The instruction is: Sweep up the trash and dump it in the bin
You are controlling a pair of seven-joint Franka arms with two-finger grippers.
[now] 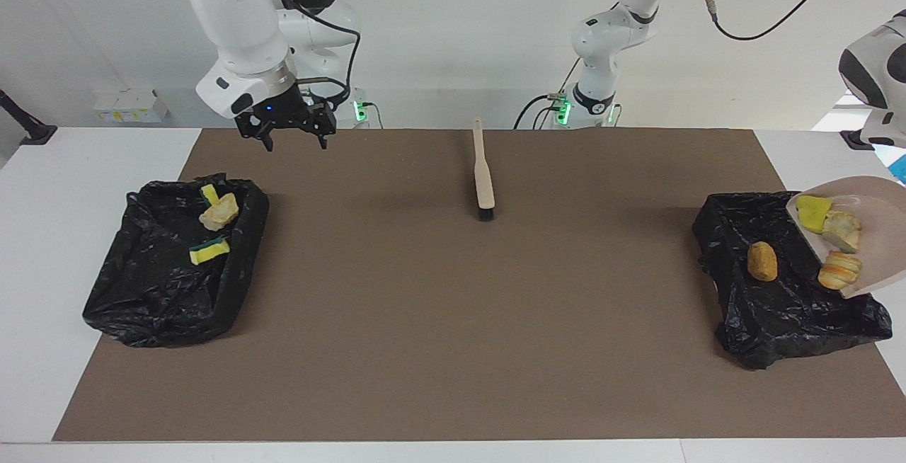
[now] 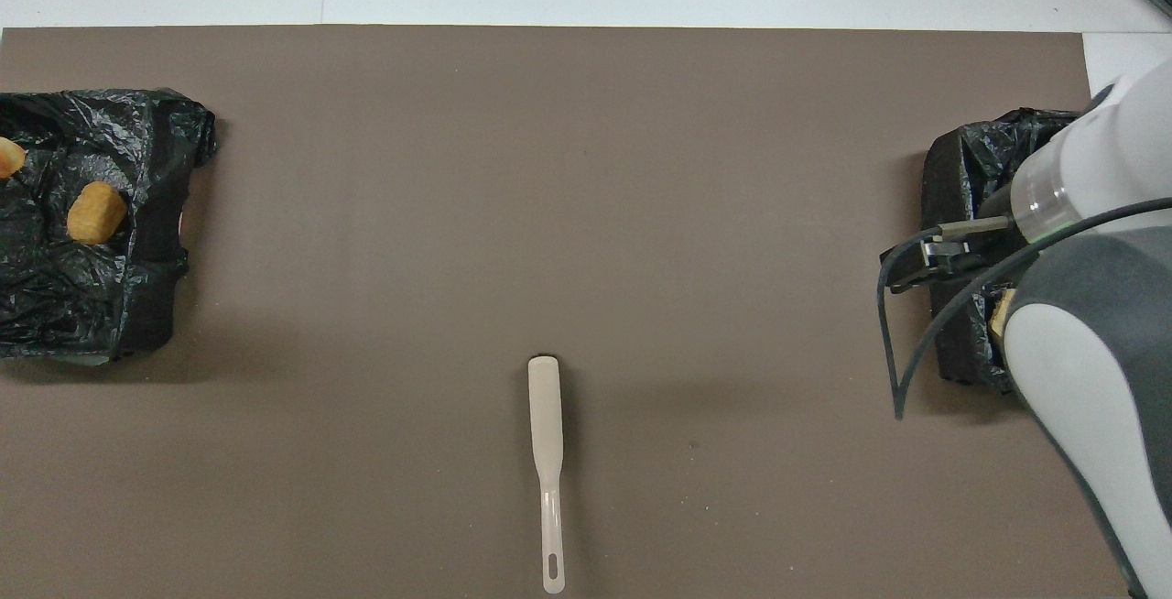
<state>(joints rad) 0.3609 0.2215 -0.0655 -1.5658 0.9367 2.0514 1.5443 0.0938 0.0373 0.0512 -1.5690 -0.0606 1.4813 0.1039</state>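
Clock dial = facing view, centred on the brown mat (image 1: 453,321).

R arm: right gripper (image 1: 296,139) spread wide, nothing in it, hanging at approx 11 o'clock over the mat edge closest to the robots, just robot-ward of the black bin (image 1: 141,293) at 9 o'clock (overhead view: arm covers most of that bin). In that bin, 3 bits of trash: yellow sponge piece (image 1: 209,194), beige chunk (image 1: 219,212) touching it, second sponge piece (image 1: 209,251) a bit apart at their 6 o'clock.

L arm: left gripper itself off frame at 3 o'clock; closed. Beige dustpan (image 1: 881,197) up in the air w/ handle end running out of frame toward it, tilted, lip down over the second black bin (image 1: 778,307) at 3 o'clock. On the pan: yellow-green sponge (image 1: 812,213), pale chunk (image 1: 842,226) beside it, striped orange-beige lump (image 1: 840,270) right at the lip. Orange-brown lump (image 1: 762,261) off the pan, lying on the bin's black liner.

Brush (image 1: 483,173) flat on the mat at 12 o'clock, untouched, handle toward the robots, bristle end toward mat centre.
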